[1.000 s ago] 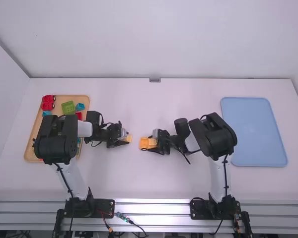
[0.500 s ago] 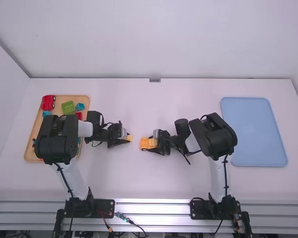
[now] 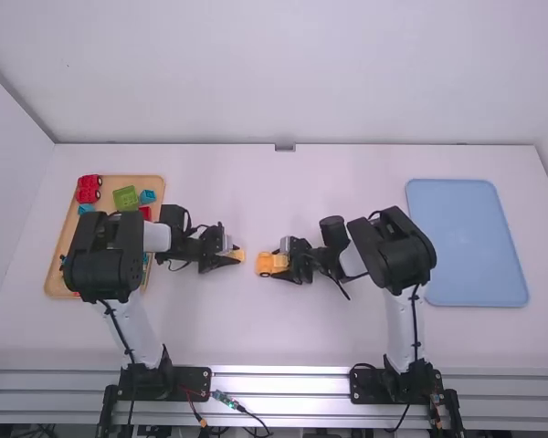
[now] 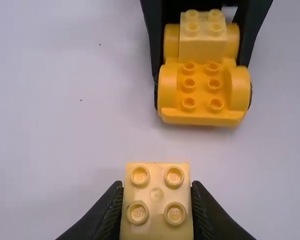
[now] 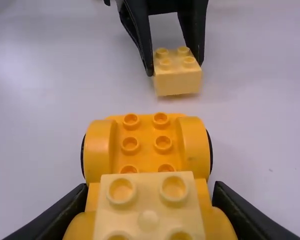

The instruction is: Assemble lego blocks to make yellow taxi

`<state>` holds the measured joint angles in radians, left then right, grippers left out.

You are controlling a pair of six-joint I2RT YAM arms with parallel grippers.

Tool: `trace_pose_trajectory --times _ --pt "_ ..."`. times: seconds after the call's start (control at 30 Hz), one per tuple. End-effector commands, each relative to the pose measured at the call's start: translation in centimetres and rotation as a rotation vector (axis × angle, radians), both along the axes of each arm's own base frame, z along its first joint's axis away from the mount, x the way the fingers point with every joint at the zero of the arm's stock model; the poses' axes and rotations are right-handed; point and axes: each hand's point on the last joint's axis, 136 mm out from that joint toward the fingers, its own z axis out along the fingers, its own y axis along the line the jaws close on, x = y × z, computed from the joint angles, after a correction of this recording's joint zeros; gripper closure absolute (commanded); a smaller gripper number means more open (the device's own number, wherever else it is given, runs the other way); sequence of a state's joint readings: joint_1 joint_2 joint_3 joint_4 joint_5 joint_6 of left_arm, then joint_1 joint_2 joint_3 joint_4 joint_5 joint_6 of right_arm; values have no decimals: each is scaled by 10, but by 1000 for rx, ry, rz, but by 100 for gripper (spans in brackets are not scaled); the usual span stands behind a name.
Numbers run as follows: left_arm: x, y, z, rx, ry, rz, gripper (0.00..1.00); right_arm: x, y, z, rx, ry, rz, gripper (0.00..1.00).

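- Clasping the yellow car base (image 4: 204,82) between the fingers of the right pincer (image 3: 283,262), near the middle of the desk (image 3: 256,338), with wheels at both sides.
- Bearing a pale yellow brick (image 5: 148,207) on the car base, at the end nearer the right arm, and bare studs on the end facing the left pincer (image 3: 234,257).
- Pinching a loose pale yellow block (image 4: 156,200) between the left pincer's fingers, studs up, near the car base but apart from it.
- Farther out, under and beside the left arm (image 3: 105,260), spreading a wooden tray (image 3: 54,274) with red wheeled pieces (image 3: 89,189), a green block (image 3: 125,198) and a blue block (image 3: 147,196).
- Beyond the right arm (image 3: 391,251), lying flat on the desk: a blue tray (image 3: 466,242).
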<state>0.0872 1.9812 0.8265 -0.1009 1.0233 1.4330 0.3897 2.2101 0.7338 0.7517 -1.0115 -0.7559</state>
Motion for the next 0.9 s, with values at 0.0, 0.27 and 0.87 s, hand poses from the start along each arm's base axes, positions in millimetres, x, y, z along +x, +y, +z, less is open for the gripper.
trace_pose_trajectory --times 0.0,0.27,0.87 --pt "10 -6 18 -76 37 14 95 1 -8 -18 -68 23 -47 51" --pt "11 -17 39 -80 151 -17 98 2 -8 -18 -67 22 -48 51" --pt "-16 -60 53 74 -69 41 98 5 -6 -17 -65 34 -54 51"
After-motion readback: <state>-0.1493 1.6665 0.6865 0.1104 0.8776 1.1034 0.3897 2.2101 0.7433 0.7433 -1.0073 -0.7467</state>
